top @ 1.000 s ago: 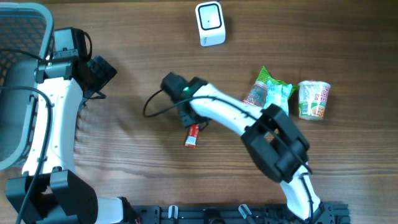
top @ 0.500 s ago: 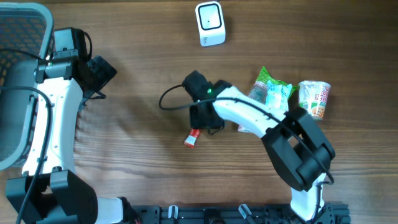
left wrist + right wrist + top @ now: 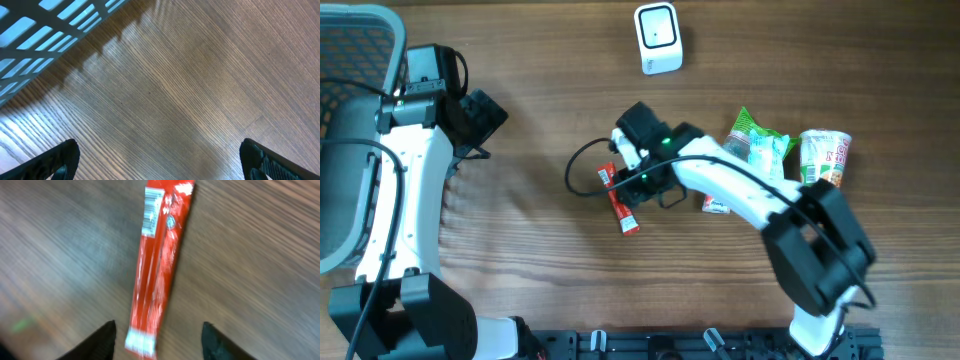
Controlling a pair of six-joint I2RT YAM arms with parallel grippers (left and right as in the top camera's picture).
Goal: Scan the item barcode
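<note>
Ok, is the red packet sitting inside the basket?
No, the red packet lies flat on the wooden table, far from the basket at the table's edge.

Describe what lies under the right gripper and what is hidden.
A red stick packet lies flat on the wooden table below the open right gripper, barcode facing up. Its underside is hidden.

table [image 3: 520, 60]: matt grained wood; red sachet [image 3: 156, 275]: glossy plastic film; scanner [image 3: 658, 37]: smooth white plastic

Green snack bag [image 3: 757, 140] just beside what looks like a noodle cup [image 3: 825, 160]; mesh basket [image 3: 345, 60] well apart.
</note>
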